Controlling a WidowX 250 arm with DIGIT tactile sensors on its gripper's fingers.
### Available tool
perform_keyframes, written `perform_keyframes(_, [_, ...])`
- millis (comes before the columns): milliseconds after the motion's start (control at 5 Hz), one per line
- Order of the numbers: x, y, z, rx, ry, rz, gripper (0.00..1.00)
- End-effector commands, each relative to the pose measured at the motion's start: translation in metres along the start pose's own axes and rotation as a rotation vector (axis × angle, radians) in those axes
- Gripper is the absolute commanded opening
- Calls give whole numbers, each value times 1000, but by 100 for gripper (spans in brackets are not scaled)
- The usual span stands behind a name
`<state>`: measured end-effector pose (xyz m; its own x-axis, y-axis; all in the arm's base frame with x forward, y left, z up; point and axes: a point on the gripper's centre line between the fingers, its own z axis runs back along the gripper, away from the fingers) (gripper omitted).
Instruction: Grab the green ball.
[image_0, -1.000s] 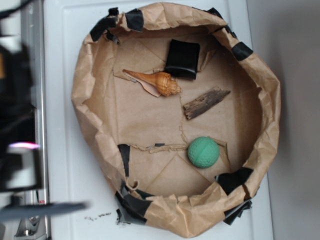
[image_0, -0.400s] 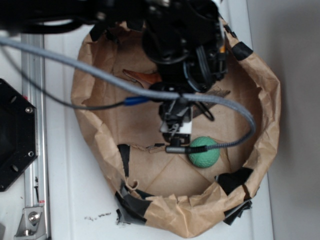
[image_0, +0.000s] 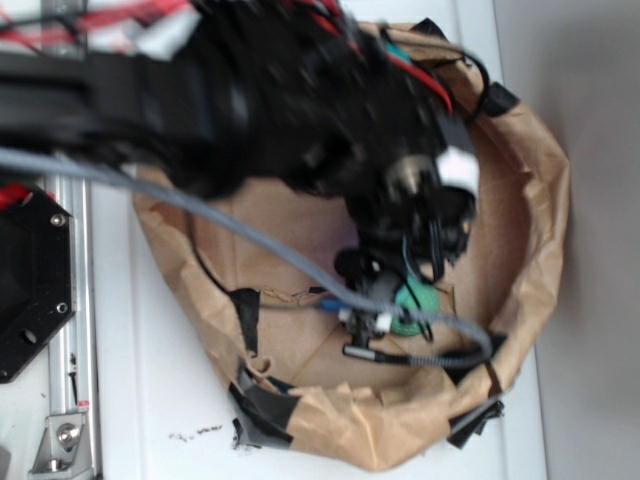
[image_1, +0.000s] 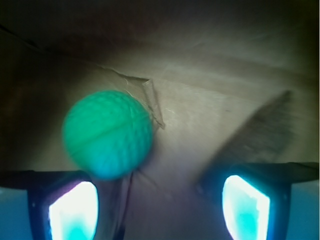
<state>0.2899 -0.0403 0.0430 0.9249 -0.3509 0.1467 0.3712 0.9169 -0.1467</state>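
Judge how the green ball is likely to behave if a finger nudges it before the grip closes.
The green ball is round and lies free on flat brown paper, so it would probably roll off. It sits toward one side of the open gripper, which makes a push likelier. Its dimpled matte skin should grip reasonably.

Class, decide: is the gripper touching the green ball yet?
Cannot tell. In the wrist view the green ball overlaps the near finger of the open gripper; blur hides any gap. The exterior view is blocked by the arm.

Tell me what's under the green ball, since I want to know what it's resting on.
The green ball sits on the creased brown paper floor of the paper nest, by a torn flap. Its contact patch is hidden; the open gripper frames it.
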Motion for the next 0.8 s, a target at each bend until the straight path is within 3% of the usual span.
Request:
perform_keyframes(0, [40, -36, 4, -96, -93, -64, 100])
perform_keyframes(200, [40, -41, -2, -93, -77, -48, 26])
perform_keyframes(400, [32, -38, 1, -86, -69, -35, 0])
perform_keyframes(600, [30, -33, 26, -80, -106, -10, 0])
